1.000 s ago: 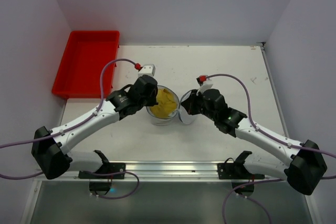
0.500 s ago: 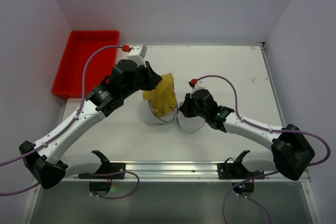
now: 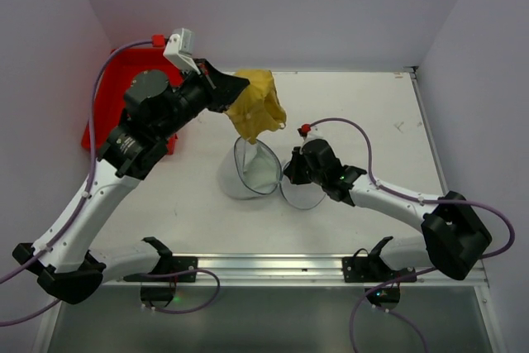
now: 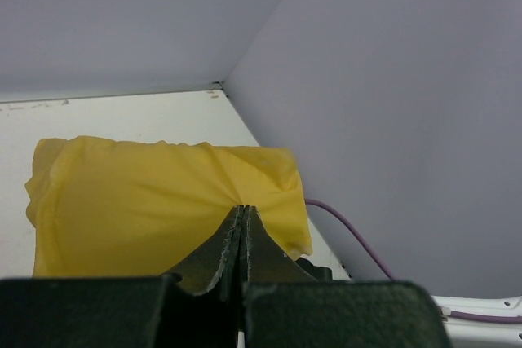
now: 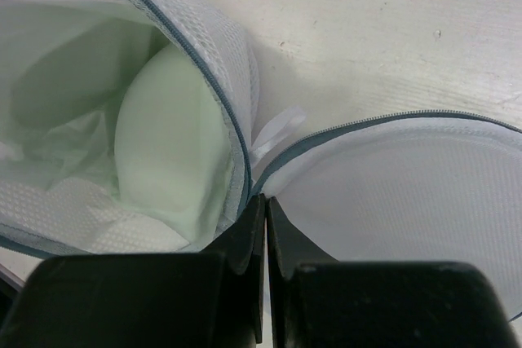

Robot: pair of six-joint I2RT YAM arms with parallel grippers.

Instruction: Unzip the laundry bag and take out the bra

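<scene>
The yellow bra (image 3: pixel 258 105) hangs in the air above the table, with my left gripper (image 3: pixel 235 85) shut on its upper edge. In the left wrist view the bra (image 4: pixel 155 193) bunches at the shut fingertips of the left gripper (image 4: pixel 243 209). Below it the white mesh laundry bag (image 3: pixel 250 169) stands unzipped, its round lid (image 3: pixel 303 194) folded out to the right. My right gripper (image 3: pixel 289 173) is shut on the bag where the lid (image 5: pixel 408 193) joins the bag's mesh wall (image 5: pixel 208 26). Inside the bag lies a pale green rounded pad (image 5: pixel 167 148).
The red tray (image 3: pixel 111 98) sits at the back left, partly behind my raised left arm. A purple cable (image 3: pixel 347 121) loops over the table behind the right arm. The walls close in on the left, back and right.
My left arm has risen and swung back-left, lifting the bra out of the bag. The bag has tipped toward the right arm. The right gripper stays shut on the bag's edge.
</scene>
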